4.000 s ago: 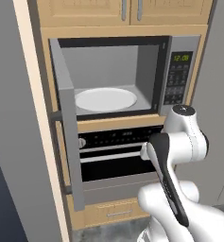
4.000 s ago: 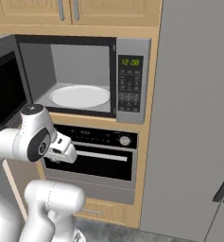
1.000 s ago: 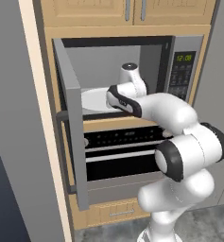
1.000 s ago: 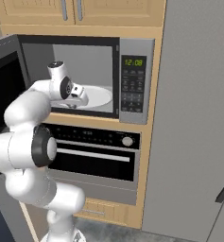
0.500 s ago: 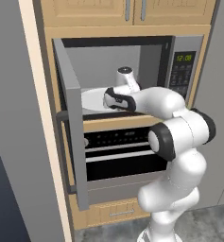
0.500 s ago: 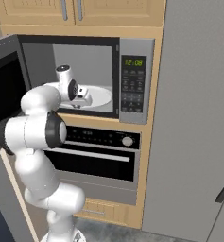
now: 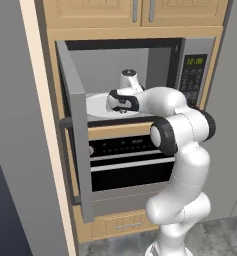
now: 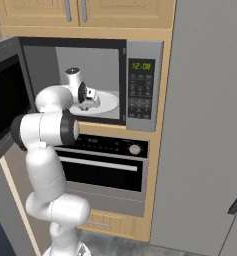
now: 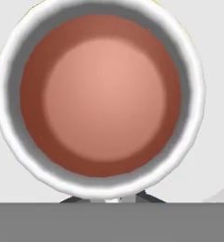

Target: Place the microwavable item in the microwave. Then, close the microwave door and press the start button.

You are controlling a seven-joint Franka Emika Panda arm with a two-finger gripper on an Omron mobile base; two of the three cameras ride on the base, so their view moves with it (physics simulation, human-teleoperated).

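The microwavable item [image 9: 104, 101], a white round bowl of reddish-brown contents, is seen from above in the hand view, over the white turntable [image 9: 212, 156]. My gripper [image 9: 111, 199] is shut on the bowl's near rim. The hand [image 7: 121, 102] reaches inside the microwave [image 7: 194, 75] cavity, low over the turntable [image 7: 96, 106]; from the right, the gripper [image 8: 91, 94] sits above the turntable [image 8: 110, 103]. Whether the bowl rests on the plate I cannot tell. The microwave door [image 7: 78, 135] stands swung open to the left, its dark window [image 8: 7, 97] facing the right base camera.
A wall oven [image 7: 130, 167] with a horizontal handle [image 8: 97, 164] sits under the microwave. The keypad with its green clock [image 8: 141, 85] is right of the cavity. Wooden cabinets [image 7: 140, 12] are above and a tall grey panel [image 8: 205, 125] stands to the right.
The arm rose from in front of the oven and reached into the cavity. Over the last second the hand went deeper and lower towards the turntable, still shut.
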